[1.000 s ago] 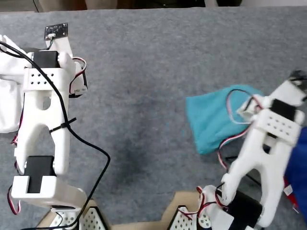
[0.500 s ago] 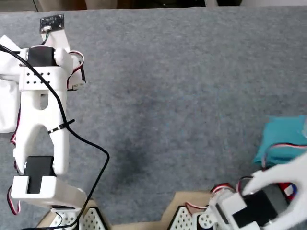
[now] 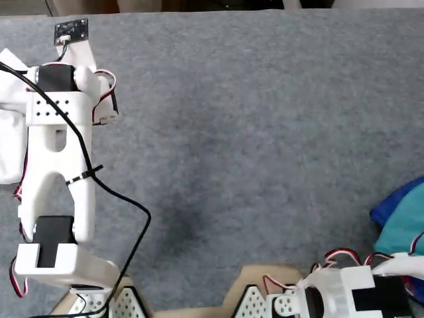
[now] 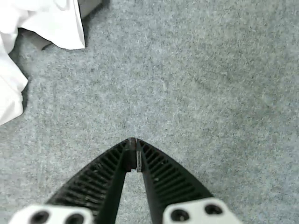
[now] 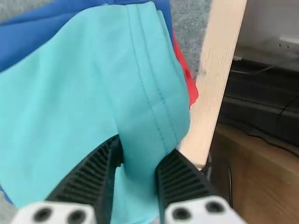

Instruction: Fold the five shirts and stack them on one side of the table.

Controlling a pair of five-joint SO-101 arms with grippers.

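Right pincer point(image 5: 142, 149) grips teal shirt point(image 5: 84, 93), atop blue shirt point(image 5: 56, 28).

White arms point(image 3: 56, 152), black cables point(image 3: 126, 197), ribbed black tool point(image 4: 133, 142)

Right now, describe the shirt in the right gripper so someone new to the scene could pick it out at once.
Go to the right edge of the grey table, where shirts lie piled by the wooden rim. The teal shirt lies on top, pinched in the right gripper; below it show a blue shirt and a red shirt.
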